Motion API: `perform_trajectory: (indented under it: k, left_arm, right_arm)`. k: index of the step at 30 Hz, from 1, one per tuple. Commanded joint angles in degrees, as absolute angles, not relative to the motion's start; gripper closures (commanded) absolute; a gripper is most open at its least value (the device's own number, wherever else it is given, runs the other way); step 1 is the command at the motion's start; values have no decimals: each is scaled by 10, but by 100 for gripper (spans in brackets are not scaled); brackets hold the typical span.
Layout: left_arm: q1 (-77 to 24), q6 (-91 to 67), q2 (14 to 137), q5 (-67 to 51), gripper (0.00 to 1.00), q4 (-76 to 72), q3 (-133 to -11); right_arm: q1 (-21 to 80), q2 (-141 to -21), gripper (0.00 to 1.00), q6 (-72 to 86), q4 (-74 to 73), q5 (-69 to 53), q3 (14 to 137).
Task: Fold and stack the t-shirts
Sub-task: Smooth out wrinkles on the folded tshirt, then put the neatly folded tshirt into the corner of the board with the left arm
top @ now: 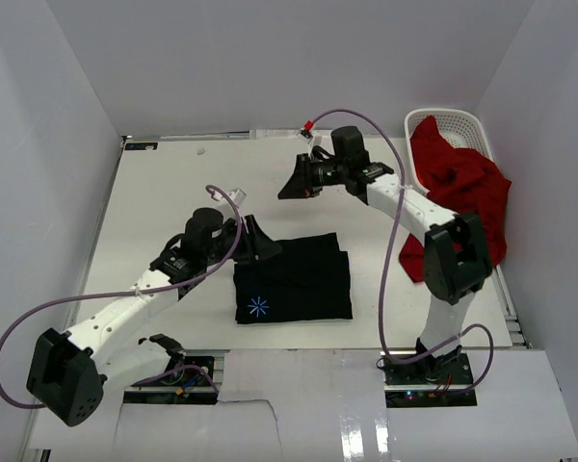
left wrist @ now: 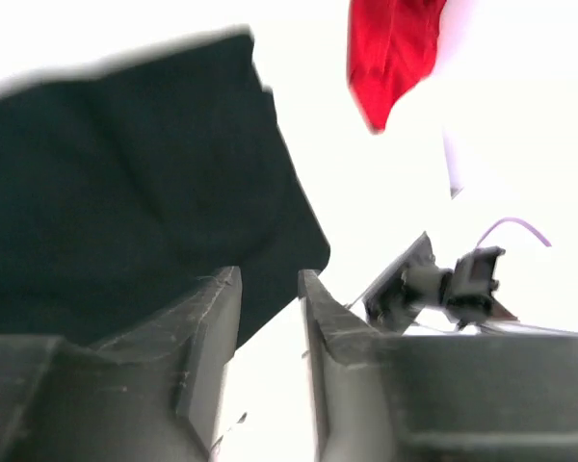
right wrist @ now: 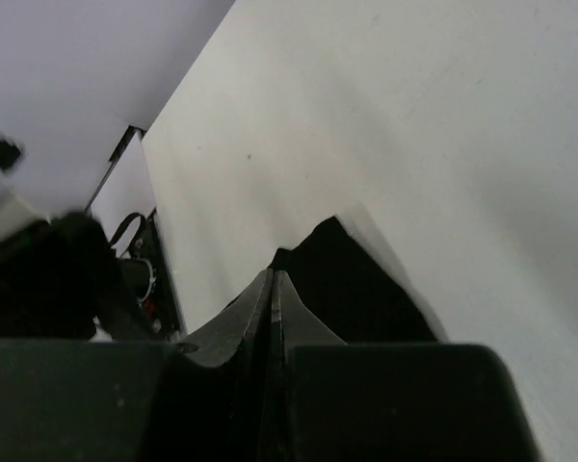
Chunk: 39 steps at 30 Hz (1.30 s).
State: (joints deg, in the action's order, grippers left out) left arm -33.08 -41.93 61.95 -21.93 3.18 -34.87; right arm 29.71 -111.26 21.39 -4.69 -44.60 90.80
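Between the left gripper's [left wrist: 270, 281] fingertips there is a plain gap with nothing in it. The jaws stand a little apart and well above the table [top: 164, 192], just beside the far left corner of the black t-shirt [top: 299, 274], and I judge them to be off the cloth. That shirt lies near the middle of the table as a flat folded rectangle, its light-blue star mark [top: 258, 307] facing up at the near left corner.

Farther back, the right gripper [right wrist: 273, 281] hangs above the table with its fingers pressed together and holds nothing.

Off to the right, the red t-shirt [top: 462, 183] is unfolded. It is bunched over the near side of the white lattice basket [top: 451, 117], and one end trails down beside the right arm.

Both shirts look light, limp and not slippery. Lifted by a single pinch, the red one would probably sag into a rope and could catch on the basket's rim. A pinch on the loose hanging end should draw it clear. For folding, two grips spread along the hem or the shoulders should keep it flat. The black one is best moved by sliding or by holding two corners at once, so its folds do not fall open.
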Motion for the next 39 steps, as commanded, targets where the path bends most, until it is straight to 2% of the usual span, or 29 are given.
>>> perform_trajectory:
  k: [1, 2, 3, 4, 5, 6, 9, 12, 15, 16, 24, 29, 35, 39]
  left_arm:
    - [-326, -382, 592, -84, 49, 208, -434]
    - [-325, -374, 597, -59, 41, 236, -447]
    - [-324, -370, 600, -35, 30, 283, -468]
    - [-323, -369, 606, -11, 27, 306, -476]
    - [-323, -369, 616, 23, 25, 328, -483]
    - [-323, -367, 620, 59, 24, 353, -488]
    - [-323, -364, 627, 89, 23, 364, -483]
    - [-323, -367, 629, 116, 22, 357, -458]
    - [-322, -386, 632, 148, 3, 349, -423]
    - [-322, -395, 633, 162, 2, 344, -412]
    - [-320, -404, 635, 149, 2, 246, -331]
    - [-319, -402, 655, 94, 2, 157, -294]
    - [-318, -396, 661, 47, 8, 94, -276]
    - [-317, -396, 688, 44, 16, 104, -285]
  right_arm:
    - [300, -1014, 92, 188, -55, -439, 810]
    - [300, -996, 92, 188, -53, -438, 783]
    - [300, -978, 88, 189, -52, -430, 760]
    - [301, -945, 84, 188, -56, -425, 717]
    - [300, -927, 76, 187, -59, -421, 697]
    - [300, -911, 64, 182, -62, -409, 679]
    - [300, -844, 54, 178, -83, -376, 618]
    - [300, -782, 49, 175, -98, -359, 571]
    - [300, -731, 48, 169, -119, -356, 541]
    - [301, -710, 48, 166, -126, -353, 536]
    - [300, -640, 48, 161, -150, -367, 491]
    - [301, -621, 48, 164, -150, -374, 472]
    - [300, -618, 48, 167, -149, -375, 455]
    - [300, -617, 48, 167, -149, -377, 452]
